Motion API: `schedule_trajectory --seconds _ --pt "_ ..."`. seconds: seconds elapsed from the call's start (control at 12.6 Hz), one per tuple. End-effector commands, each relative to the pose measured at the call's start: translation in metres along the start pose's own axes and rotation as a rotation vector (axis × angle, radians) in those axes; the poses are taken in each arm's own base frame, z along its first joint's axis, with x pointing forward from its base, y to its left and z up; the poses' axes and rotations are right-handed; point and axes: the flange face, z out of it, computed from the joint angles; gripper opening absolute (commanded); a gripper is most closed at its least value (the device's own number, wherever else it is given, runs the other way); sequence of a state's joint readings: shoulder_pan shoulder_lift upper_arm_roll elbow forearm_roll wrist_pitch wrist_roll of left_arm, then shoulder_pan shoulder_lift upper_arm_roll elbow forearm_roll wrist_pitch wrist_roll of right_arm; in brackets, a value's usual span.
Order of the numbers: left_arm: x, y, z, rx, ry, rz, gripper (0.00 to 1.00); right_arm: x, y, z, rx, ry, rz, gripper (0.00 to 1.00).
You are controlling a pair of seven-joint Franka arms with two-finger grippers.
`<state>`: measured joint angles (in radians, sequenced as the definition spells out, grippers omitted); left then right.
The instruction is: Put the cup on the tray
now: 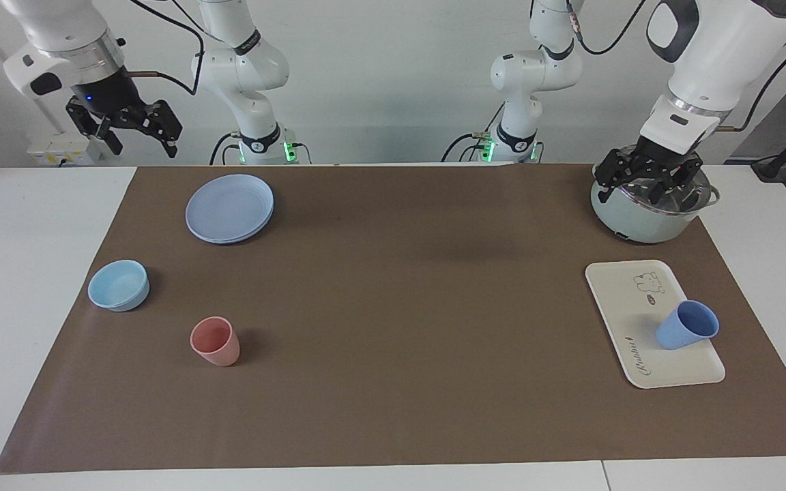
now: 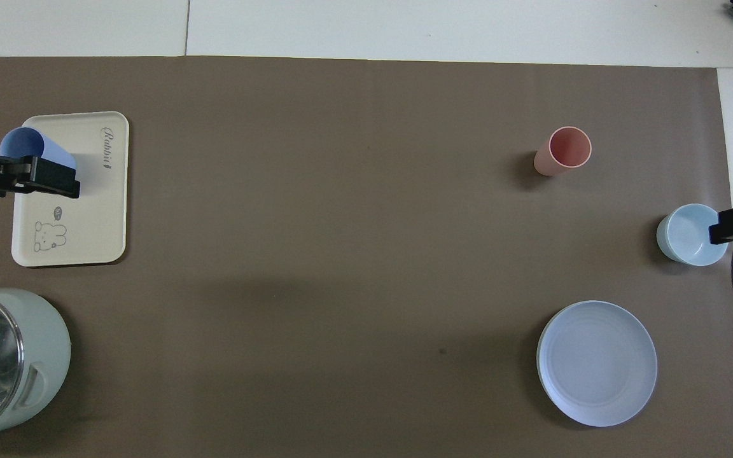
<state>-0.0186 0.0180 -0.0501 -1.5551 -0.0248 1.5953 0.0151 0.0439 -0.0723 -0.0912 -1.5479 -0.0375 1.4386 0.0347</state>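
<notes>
The cup is seen standing on the tray, close to the tray's edge at the left arm's end of the bench, and it looks a little tilted (though this may only be how it is seen from above). Because it is so near the edge, it could be tipped off or knocked over if the tray were bumped or if an arm swept low past it. The left gripper is held up near the tray, with its fingers spread apart and nothing held in them. The right gripper waits high up at the right arm's end, its fingers also spread and holding nothing. Well apart from the tray, a pink cup, a light-blue bowl and a round blue plate are set on the brown mat. Nothing is seen standing in the way near the tray; only the pot is close by, nearer to the robots.
</notes>
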Motion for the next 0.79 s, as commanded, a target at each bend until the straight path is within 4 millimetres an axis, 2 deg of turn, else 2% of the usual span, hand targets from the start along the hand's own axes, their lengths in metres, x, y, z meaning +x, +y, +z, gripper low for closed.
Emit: schedule_trajectory --seconds 0.0,0.32,0.71 --pt "-0.013 -0.005 -0.014 -0.004 -0.034 -0.008 1.00 -0.002 0.006 0.002 -0.031 0.042 -0.017 1.00" --pt "-0.009 0.000 -0.016 0.030 -0.009 0.078 0.94 -0.004 0.002 0.003 -0.015 0.028 -0.020 1.00" --pt "-0.005 0.006 -0.005 0.028 -0.004 0.000 1.00 -0.004 -0.005 0.003 0.019 0.026 0.006 1.00"
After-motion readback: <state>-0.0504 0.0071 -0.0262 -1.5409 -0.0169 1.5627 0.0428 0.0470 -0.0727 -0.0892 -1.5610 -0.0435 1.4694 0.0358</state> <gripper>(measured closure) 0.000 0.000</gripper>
